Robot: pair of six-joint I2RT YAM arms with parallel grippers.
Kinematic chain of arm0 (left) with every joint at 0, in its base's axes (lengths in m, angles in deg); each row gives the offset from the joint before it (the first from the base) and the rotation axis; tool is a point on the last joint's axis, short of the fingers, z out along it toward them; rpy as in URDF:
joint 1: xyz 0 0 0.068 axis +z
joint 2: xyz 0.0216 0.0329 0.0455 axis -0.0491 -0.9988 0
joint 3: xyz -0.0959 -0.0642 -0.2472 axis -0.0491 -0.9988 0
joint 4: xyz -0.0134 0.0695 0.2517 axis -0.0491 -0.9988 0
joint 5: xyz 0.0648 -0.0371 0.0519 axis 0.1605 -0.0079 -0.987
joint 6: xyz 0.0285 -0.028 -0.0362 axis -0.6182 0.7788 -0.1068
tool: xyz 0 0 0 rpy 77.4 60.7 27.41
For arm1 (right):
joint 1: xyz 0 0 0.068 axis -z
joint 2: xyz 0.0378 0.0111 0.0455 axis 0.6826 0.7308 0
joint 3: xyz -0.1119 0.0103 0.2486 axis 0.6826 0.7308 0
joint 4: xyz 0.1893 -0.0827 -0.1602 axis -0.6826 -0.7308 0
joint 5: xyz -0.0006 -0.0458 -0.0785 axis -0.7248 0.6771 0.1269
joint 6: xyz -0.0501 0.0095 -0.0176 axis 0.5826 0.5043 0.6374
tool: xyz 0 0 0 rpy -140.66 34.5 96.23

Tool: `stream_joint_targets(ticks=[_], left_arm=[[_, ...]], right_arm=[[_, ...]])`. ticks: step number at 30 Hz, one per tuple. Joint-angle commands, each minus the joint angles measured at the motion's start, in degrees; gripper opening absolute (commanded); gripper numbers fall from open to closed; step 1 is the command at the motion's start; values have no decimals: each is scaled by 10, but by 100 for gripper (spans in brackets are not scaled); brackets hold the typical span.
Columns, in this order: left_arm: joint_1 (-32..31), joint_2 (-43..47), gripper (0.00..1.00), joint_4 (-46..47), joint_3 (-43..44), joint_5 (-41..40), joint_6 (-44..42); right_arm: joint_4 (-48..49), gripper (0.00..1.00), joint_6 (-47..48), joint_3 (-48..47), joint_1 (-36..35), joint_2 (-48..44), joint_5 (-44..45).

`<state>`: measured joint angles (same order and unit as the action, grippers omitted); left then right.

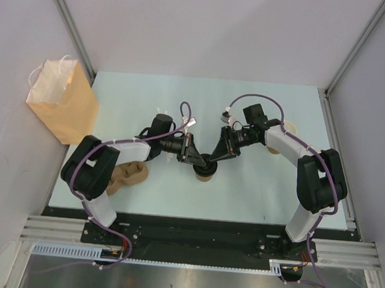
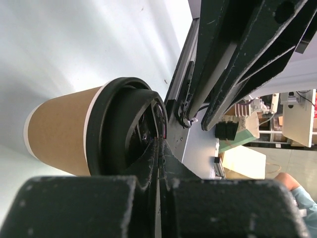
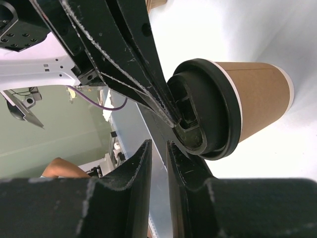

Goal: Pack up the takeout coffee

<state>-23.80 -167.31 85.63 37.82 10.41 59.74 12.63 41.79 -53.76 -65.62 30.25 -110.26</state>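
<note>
The takeout coffee (image 1: pixel 205 176), a tan paper cup with a black lid (image 2: pixel 116 129), stands upright on the table between both arms. My left gripper (image 2: pixel 161 142) is shut with nothing between its fingers. Its tips rest on the top of the lid (image 3: pixel 208 111). My right gripper (image 3: pixel 158 145) comes in from the other side, its jaws a narrow gap apart with only table showing through. One of its fingers (image 3: pixel 184 163) lies close beside the lid's rim. In the top view, the left gripper (image 1: pixel 201 159) and right gripper (image 1: pixel 217 157) meet over the cup.
A brown paper bag (image 1: pixel 62 100) stands at the table's far left corner. A moulded-pulp carrier tray (image 1: pixel 127 173) lies under my left arm near the front. Something tan (image 1: pixel 290 129), partly hidden, sits behind my right arm.
</note>
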Motion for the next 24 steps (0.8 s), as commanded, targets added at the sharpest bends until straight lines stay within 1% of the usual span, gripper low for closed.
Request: stream_joint_targets(ticks=[1, 10, 24], left_arm=[[4, -22, 0, 18, 4, -6, 1], [6, -55, 0, 27, -3, -5, 10], [5, -64, 0, 12, -1, -11, -3]], right_arm=[[11, 23, -4, 3, 2, -8, -3], [11, 23, -8, 7, 1, -15, -5], [36, 22, -30, 17, -8, 16, -15]])
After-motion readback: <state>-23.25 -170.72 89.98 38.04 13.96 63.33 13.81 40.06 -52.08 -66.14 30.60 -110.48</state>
